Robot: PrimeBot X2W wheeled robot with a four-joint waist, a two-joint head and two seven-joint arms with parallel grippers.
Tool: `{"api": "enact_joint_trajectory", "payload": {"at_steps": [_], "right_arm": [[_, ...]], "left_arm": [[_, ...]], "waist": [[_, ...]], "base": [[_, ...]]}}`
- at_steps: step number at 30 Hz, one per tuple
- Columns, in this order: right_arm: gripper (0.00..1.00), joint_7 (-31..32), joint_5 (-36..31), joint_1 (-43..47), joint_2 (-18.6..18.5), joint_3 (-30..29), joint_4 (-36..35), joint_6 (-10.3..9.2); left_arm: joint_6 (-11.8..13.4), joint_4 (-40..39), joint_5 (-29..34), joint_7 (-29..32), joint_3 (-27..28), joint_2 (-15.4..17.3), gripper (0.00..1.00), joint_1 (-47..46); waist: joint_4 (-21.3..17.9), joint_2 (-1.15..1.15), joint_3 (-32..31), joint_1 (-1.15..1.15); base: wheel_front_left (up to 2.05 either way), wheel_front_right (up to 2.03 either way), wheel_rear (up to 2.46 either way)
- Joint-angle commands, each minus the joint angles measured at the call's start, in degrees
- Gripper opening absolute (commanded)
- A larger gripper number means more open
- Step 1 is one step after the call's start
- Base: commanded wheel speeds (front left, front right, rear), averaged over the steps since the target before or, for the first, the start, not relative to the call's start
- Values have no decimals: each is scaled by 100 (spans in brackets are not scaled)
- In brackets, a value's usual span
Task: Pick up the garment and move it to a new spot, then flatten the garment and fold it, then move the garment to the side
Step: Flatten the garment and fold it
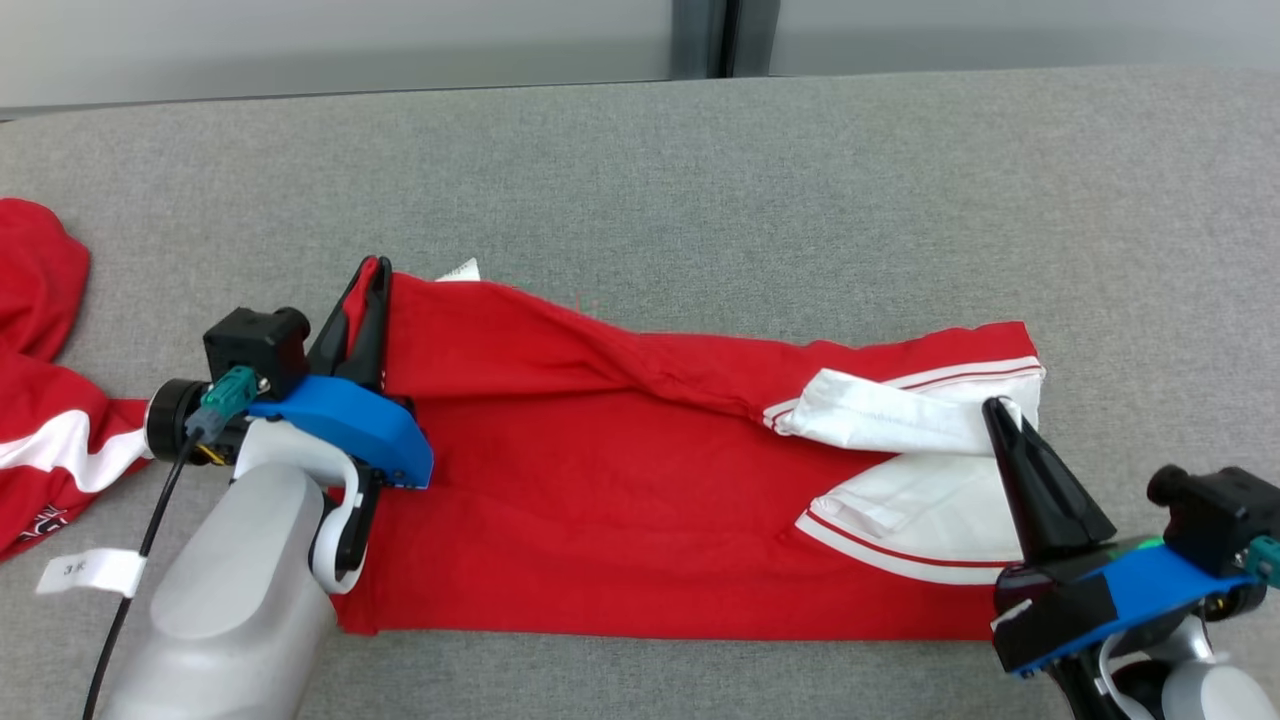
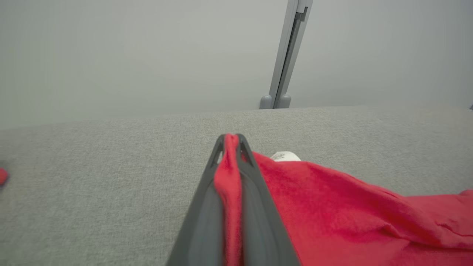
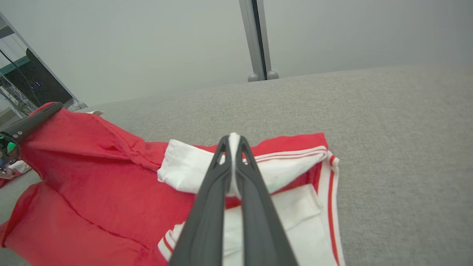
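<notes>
Working w/ the garment (image 1: 600, 480), laid long across the bench (image 1: 800, 180) just in front of the post (image 1: 705, 35), spread to both sides of it. Looks mid-fold: already doubled into a strip, not yet neat.

Left of the post, holding the far corner w/ the left gripper (image 1: 373, 268), clamped tight on a pinch of red cloth, right beside the white label (image 1: 460, 270). Right of the post, holding the white sleeve (image 1: 880, 415) w/ the right gripper (image 1: 995, 405), likewise clamped, thin bit of white fabric btwn the fingers.

To do this step well, prob.:
- Raise both ends together, same height, so no sag mid-strip.
- Keep light tension along the strip. Pull too hard and might lose the right-hand pinch, a thin one by the look of it.
- Watch the diagonal ridge from the label side toward the sleeve. Needs smoothing before the next crease, else pressed in.
- Sleeve bunched and turned over itself, so lay it flat inside the outline first.
- Bring the far edge toward the near edge, away from the post. Match corners, lower slowly, let go only once flat.
- Keep clear of the spare red top (image 1: 35, 400) and the paper tag (image 1: 90, 572), both far left of the post. Avoid dragging over them.
</notes>
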Motion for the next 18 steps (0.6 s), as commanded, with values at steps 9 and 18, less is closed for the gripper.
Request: {"api": "enact_joint_trajectory", "payload": {"at_steps": [9, 18], "right_arm": [[0, -65, 137, 555, 189, -196, -81, 3], [0, -353, 129, 823, 296, -231, 297, 3]], "left_arm": [[114, -771, 267, -27, 303, 18, 0, 754], [90, -1397, 660, -27, 768, -152, 63, 1501]], "waist": [[-4, 0, -160, 1], [2, 0, -300, 1]], "base": [[0, 0, 0], [0, 0, 0]]}}
